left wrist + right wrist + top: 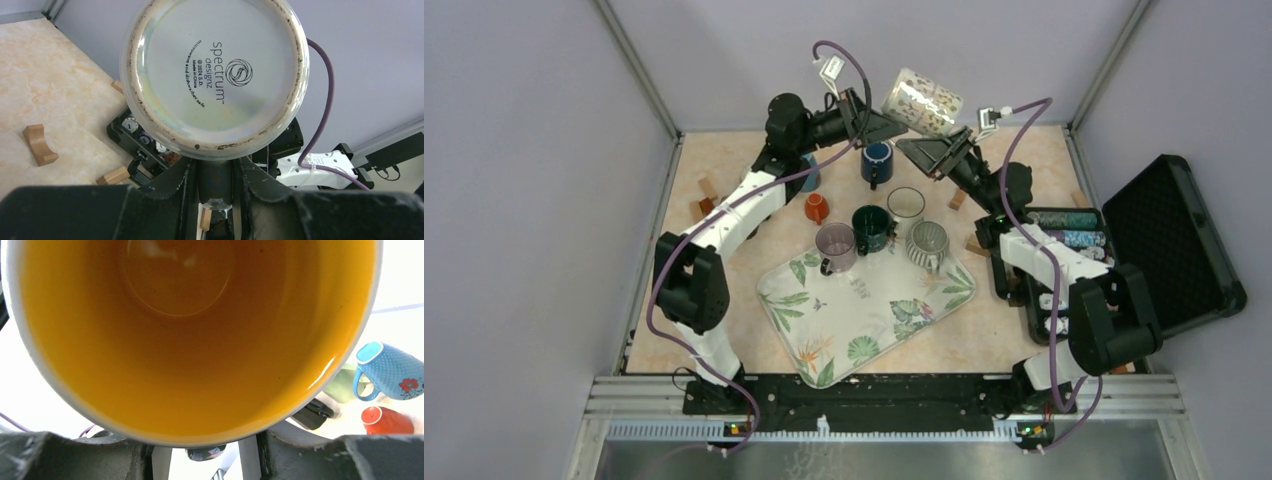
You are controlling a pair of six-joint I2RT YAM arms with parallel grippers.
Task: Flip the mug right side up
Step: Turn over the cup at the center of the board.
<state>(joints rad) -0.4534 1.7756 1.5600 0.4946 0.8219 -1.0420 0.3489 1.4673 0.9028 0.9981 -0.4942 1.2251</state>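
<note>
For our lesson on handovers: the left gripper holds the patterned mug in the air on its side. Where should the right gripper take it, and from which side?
Probably the handle of the patterned mug, approached from the mouth end, one finger on each side of the handle. The open mouth faces the right gripper, and the left gripper occupies the base end.

The mug (923, 102) hung in the air at the far middle of the scene, neither upright nor upside down but tipped over on its side. Its base (215, 75) pointed left and its open mouth pointed right. The outside was pale and glossy, covered in a small flowery print. The base was a shiny off-white disc with a scuffed, unglazed ring and the printed words "spectrum designz". The inside (190, 335) was deep orange-yellow and empty.
</note>
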